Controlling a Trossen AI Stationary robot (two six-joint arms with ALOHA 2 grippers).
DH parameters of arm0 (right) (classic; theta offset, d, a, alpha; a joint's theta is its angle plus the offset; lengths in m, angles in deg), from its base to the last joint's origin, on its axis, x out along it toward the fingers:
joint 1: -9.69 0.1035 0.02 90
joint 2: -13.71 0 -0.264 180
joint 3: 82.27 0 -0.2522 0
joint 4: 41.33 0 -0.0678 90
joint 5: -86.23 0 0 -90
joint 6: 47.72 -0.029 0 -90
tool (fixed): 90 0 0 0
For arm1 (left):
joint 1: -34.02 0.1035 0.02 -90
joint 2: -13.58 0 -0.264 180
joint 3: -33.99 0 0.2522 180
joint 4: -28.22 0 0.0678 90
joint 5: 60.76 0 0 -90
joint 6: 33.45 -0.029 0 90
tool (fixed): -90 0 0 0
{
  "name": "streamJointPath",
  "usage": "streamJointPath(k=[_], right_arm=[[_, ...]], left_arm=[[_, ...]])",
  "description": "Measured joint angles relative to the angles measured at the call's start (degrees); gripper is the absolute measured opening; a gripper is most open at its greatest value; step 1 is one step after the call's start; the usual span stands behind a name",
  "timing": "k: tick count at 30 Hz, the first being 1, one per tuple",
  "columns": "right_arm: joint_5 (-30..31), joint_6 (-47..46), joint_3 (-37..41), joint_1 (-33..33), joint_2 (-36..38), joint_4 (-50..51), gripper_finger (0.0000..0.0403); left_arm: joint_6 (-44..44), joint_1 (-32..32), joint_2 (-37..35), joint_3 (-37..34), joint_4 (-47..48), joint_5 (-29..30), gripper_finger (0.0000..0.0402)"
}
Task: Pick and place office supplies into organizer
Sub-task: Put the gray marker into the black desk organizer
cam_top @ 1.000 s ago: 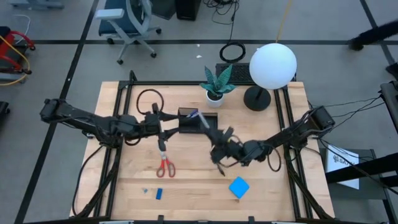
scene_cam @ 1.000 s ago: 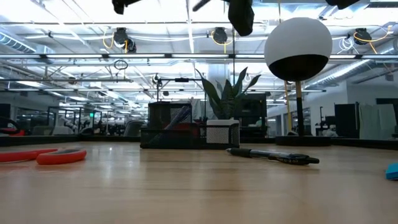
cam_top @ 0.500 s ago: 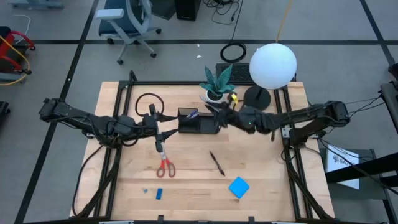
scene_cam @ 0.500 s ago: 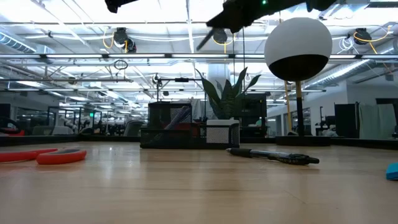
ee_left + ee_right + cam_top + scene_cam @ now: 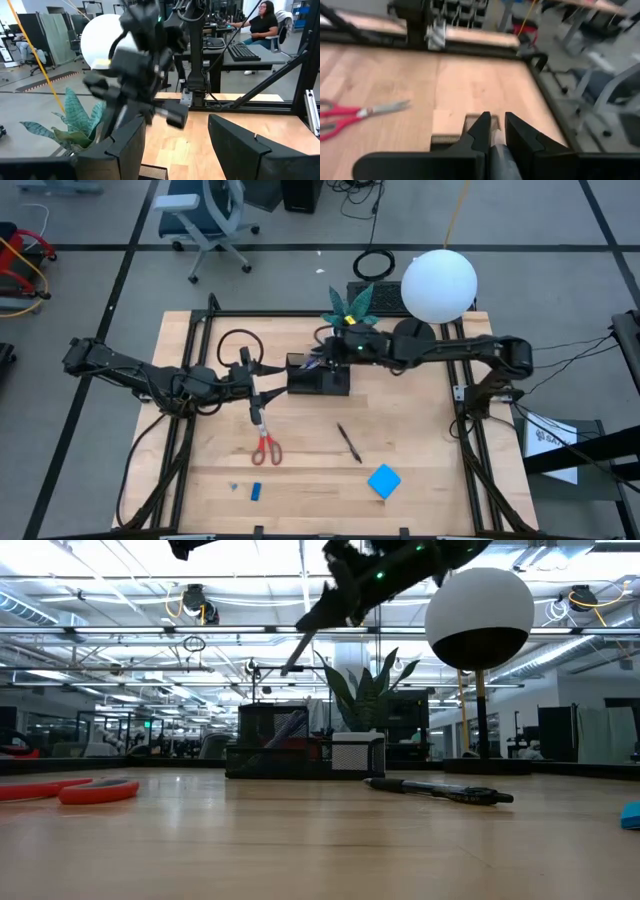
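Seen from overhead, the right gripper point(image 5: 335, 350) hangs above the black organizer point(image 5: 320, 377) near the table's centre, toward twelve o'clock, its fingers closed narrowly on a slim pen point(image 5: 303, 638) that slants downward. The left gripper point(image 5: 262, 383) waits just beside the organizer at its nine o'clock, fingers spread wide and empty. On the table, red-handled scissors point(image 5: 265, 445) lie toward seven o'clock, a black pen point(image 5: 349, 443) at six, a blue square pad point(image 5: 384, 480) at five, and a small blue eraser point(image 5: 256, 491) near the front edge.
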Motion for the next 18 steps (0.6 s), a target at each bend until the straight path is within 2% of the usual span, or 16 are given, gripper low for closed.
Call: streamJointPath(k=[10, 18], right_arm=[[-0.07, -0.42, -5.91, -0.40, -10.51, 6.43, 0.0032], [0.10, -0.61, -6.06, -1.73, -13.00, 7.21, 0.0032]], left_arm=[[0.35, -0.01, 0.00, 0.00, 0.07, 0.00, 0.0223], [0.35, -0.22, 0.00, 0.00, 0.07, 0.00, 0.0223]])
